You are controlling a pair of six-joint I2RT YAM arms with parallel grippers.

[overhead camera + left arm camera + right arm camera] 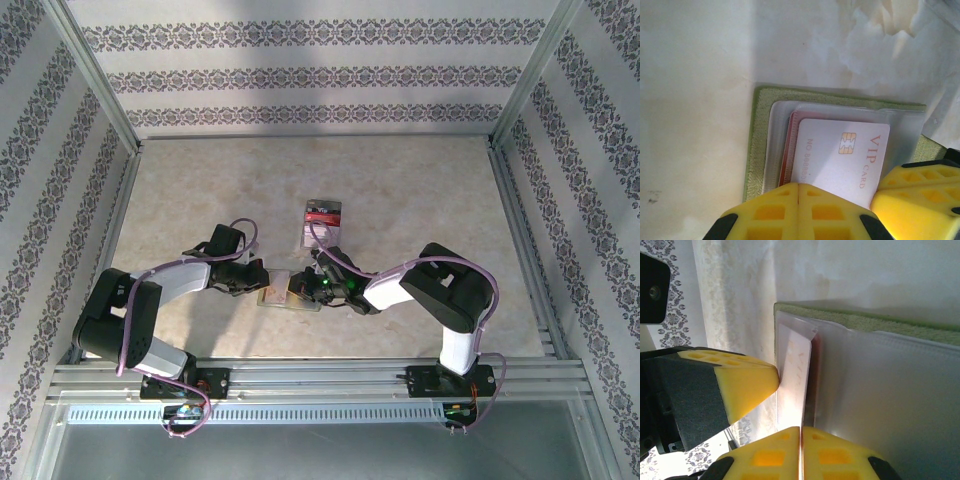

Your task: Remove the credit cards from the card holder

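Note:
The olive-green card holder (280, 297) lies open on the table between both arms. In the left wrist view its green edge (759, 150) frames greyish clear pockets. A white VIP card (835, 155) with a gold chip lies on top, and a red card (790, 150) peeks out beneath it. My left gripper (799, 186) is shut, its tips over the white card's long edge. My right gripper (800, 429) is shut where the white card (792, 375) runs into its seam. The left gripper's finger (740, 385) touches that card.
A clear packet with red-and-black contents (323, 218) lies just behind the card holder. Crinkled clear plastic (880, 30) shows beyond the card holder. Metal rails (520, 240) and patterned walls enclose the table on three sides.

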